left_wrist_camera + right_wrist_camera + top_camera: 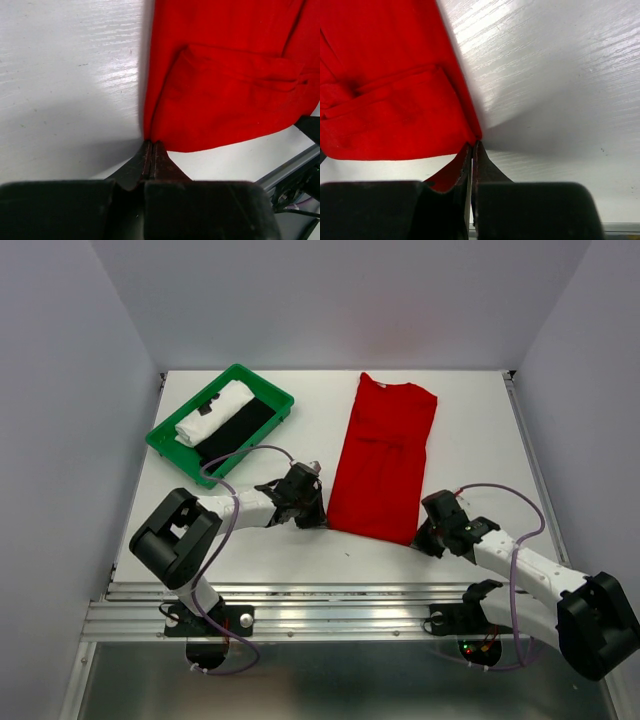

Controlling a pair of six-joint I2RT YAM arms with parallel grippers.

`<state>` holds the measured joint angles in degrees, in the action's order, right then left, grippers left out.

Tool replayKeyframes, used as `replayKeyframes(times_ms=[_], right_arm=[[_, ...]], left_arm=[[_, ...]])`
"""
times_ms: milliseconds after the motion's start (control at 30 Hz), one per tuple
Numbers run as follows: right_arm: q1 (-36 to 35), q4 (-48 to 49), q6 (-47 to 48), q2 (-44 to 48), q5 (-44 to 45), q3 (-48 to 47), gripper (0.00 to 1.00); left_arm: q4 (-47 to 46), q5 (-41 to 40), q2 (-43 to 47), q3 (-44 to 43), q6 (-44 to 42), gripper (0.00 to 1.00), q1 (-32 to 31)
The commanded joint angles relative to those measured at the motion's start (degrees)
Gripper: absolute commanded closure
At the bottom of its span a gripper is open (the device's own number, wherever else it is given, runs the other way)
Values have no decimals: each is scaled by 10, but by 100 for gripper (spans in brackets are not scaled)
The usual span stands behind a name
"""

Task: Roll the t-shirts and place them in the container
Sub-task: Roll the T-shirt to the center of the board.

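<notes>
- I see the red t-shirt (383, 460) lying flat on the table (480, 420), folded into a long strip, collar at the far end and hem towards the arms.
- The left gripper (318, 512) sits at the near left corner of the hem. In its wrist view, the fingers (148, 159) are pressed together, pinching the very tip of that corner.
- The right gripper (425, 535) sits at the near right corner. Its fingers (479, 160) are likewise pressed together on the tip of the cloth there.
- The whole strip stretches away from both grippers, between them.
- The white t-shirt (213, 412), rolled, and the black t-shirt (237, 430) lie side by side in the green tray (165, 440) at far left, well apart from both grippers.
</notes>
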<state>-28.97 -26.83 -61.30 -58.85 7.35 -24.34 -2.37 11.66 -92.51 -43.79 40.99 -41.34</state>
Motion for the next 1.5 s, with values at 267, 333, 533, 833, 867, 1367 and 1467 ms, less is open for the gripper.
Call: replayKeyframes(times_ms=[267, 333, 533, 833, 867, 1367, 1467], right_arm=[[-3, -64, 15, 33, 50, -53, 99], [-3, -71, 18, 35, 56, -67, 99], [-3, -87, 28, 33, 69, -92, 99], [-3, -91, 36, 15, 86, -120, 99], [-3, -92, 37, 14, 88, -123, 99], [-3, -95, 60, -53, 136, -175, 99], [-3, -96, 66, -71, 147, -190, 99]], left_arm=[[75, -32, 35, -30, -4, 100, 1], [79, -34, 37, -37, -4, 100, 1], [94, -35, 35, -62, -2, 100, 3], [126, -31, 15, -115, -5, 100, 10], [129, -31, 13, -119, -5, 100, 12], [178, -26, -47, -205, -26, 100, 39], [186, -23, -61, -226, -35, 100, 46]])
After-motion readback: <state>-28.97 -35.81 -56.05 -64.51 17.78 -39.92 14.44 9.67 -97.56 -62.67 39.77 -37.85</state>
